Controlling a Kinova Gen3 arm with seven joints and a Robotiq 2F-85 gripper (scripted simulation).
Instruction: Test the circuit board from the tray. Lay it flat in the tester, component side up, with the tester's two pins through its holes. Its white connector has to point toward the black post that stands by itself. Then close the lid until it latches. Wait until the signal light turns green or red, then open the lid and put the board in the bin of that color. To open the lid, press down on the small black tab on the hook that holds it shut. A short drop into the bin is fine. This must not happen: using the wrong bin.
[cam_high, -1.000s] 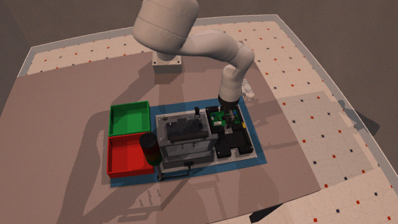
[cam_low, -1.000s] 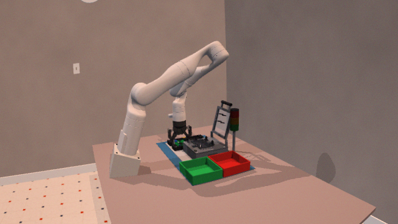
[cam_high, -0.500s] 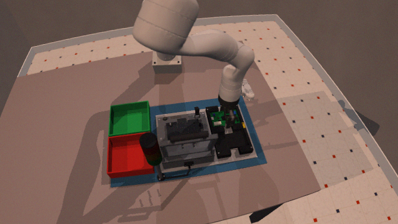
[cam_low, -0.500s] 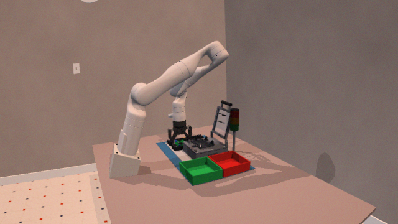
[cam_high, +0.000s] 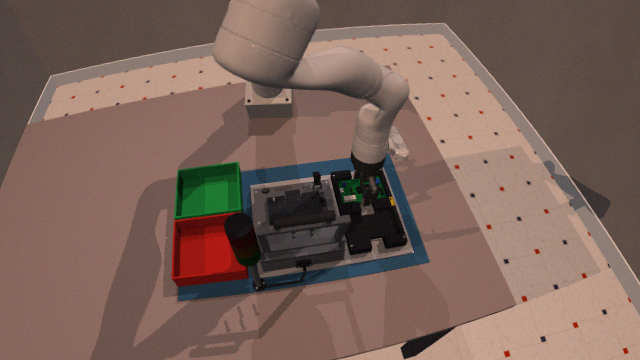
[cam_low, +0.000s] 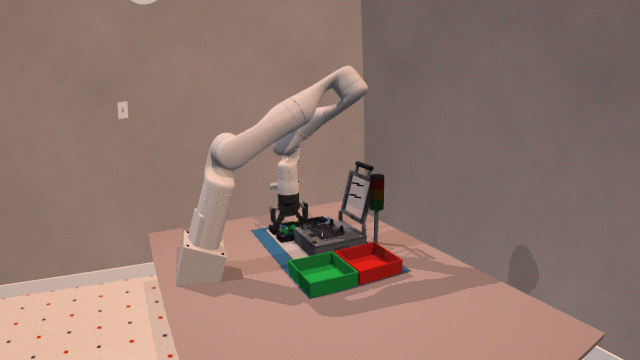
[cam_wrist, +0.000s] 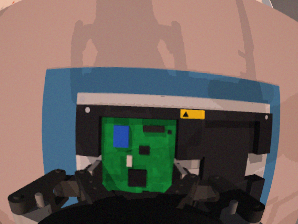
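Top view, 12 o'clock at its upper edge. Circuit board (cam_high: 349, 188) (cam_low: 287, 230) (cam_wrist: 155, 160): in the tray (cam_high: 377, 225) (cam_wrist: 192, 145), component side up. Gripper (cam_high: 369, 197) (cam_low: 289, 225) (cam_wrist: 137, 171) low over it, fingers well parted, one at each side edge; whether they grip the board, cannot tell. Tester (cam_high: 257, 200) (cam_low: 325, 242) lies at the board's 9 o'clock, its lid (cam_high: 300, 237) (cam_low: 357, 195) raised. Beyond it, also toward 9: green bin (cam_high: 209, 190) (cam_low: 322, 272); red bin (cam_high: 207, 250) (cam_low: 370, 262) adjoins at the green one's 6. Signal light (cam_high: 245, 245) (cam_low: 377, 192) stands toward the tester's 8.
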